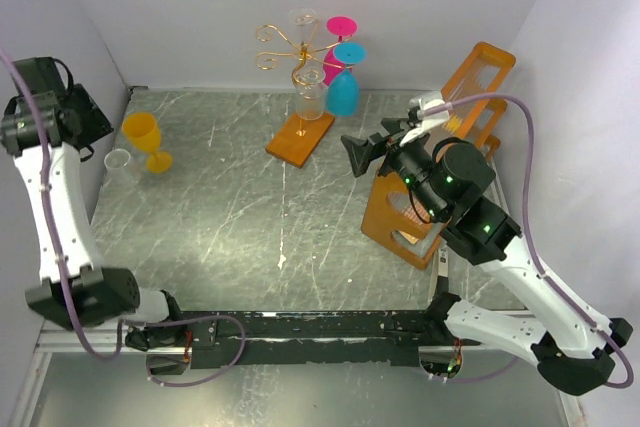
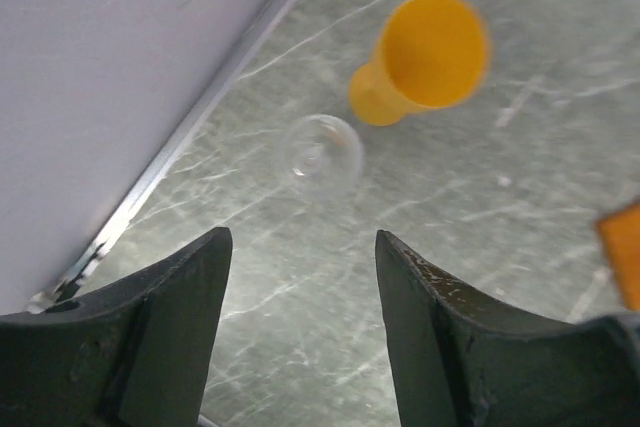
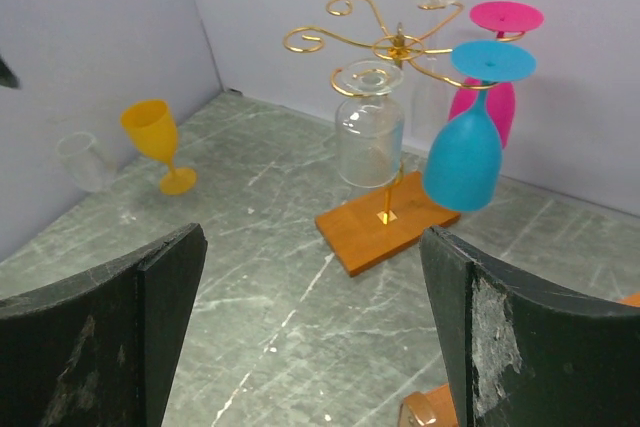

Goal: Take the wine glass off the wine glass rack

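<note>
Right wrist view looks at the wine glass rack (image 3: 392,47) at the back of the table (image 3: 250,277), with a blue glass (image 3: 463,157), a pink glass (image 3: 500,107) and a clear glass (image 3: 370,137) hanging upside down. The blue glass looks light and smooth, so it may slip; grab its round belly. The right gripper (image 3: 312,239) is wide open and empty. The left gripper (image 2: 300,242) is open and empty too.

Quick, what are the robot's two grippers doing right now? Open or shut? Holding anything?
Left gripper: open, holding nothing.
Right gripper: open, holding nothing.
</note>
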`<state>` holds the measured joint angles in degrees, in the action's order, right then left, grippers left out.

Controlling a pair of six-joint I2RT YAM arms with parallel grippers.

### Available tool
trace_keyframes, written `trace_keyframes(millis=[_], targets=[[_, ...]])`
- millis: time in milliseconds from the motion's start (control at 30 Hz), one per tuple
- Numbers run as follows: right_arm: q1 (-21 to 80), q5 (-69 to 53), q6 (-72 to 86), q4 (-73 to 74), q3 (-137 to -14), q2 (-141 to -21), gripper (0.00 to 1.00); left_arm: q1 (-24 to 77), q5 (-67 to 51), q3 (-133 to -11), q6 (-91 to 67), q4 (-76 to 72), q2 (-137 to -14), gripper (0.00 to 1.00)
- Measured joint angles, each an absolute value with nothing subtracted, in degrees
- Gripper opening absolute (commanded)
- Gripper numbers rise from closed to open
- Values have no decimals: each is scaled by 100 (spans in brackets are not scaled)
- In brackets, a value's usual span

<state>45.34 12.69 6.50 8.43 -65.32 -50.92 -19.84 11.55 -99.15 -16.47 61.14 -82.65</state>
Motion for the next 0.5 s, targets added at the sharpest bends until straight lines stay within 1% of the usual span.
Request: trace_keyframes(millis=[100,200,400,500], targets=[[4534,1400,515,1188,-6921,-5371,87,-1984,513,-9874,-1653,5948,-7588,74],[4536,1594,399,1535,-7358,-5787,82,-1977,-421,-9526,-1745,5579,-6869,74],[4534,2018,554,2021,-8110,-6737,82,-1673,-2473,-8066,-2300,4772,-5959,74],[4493,2051,755,2145,-8455,-7190,80,-1282,-2993,-7356,-2554,4499,-5826,75]])
